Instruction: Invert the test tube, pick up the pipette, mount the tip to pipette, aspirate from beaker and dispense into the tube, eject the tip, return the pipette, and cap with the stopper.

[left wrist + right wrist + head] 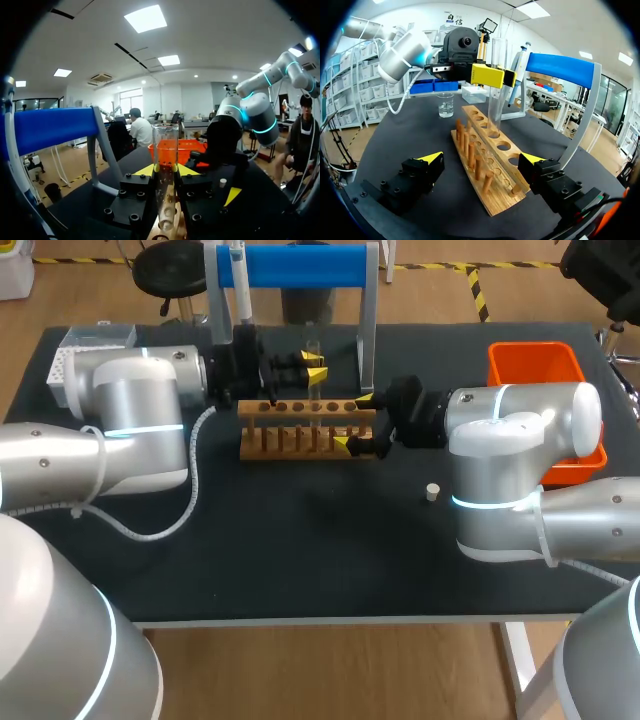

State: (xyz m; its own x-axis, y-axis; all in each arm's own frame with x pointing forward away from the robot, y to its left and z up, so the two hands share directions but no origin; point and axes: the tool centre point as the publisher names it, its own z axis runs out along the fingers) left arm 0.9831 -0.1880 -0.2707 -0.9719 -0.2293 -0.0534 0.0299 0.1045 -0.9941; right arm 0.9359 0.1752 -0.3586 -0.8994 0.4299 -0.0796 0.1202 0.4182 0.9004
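Observation:
My left gripper (pixel 312 368) is shut on a clear glass test tube (pixel 312 343), holding it upright over the wooden rack (pixel 300 428). In the left wrist view the tube (pixel 165 145) stands between the yellow tips of the left gripper (pixel 165 170), rounded end down. The right wrist view shows the tube (pixel 497 90) with its lower end at a hole in the rack (pixel 487 165). My right gripper (pixel 482 162) is open, its fingers on either side of the rack's near end without touching it. The pipette (pixel 240 285) hangs on the blue stand (pixel 300 265). A small white stopper (pixel 432 492) lies on the mat.
A beaker (pixel 446 106) with liquid stands beyond the rack's far end. A white tip box (pixel 85 348) sits at the back left and an orange bin (pixel 540 370) at the back right. The stand's metal legs (pixel 368 330) rise just behind the rack.

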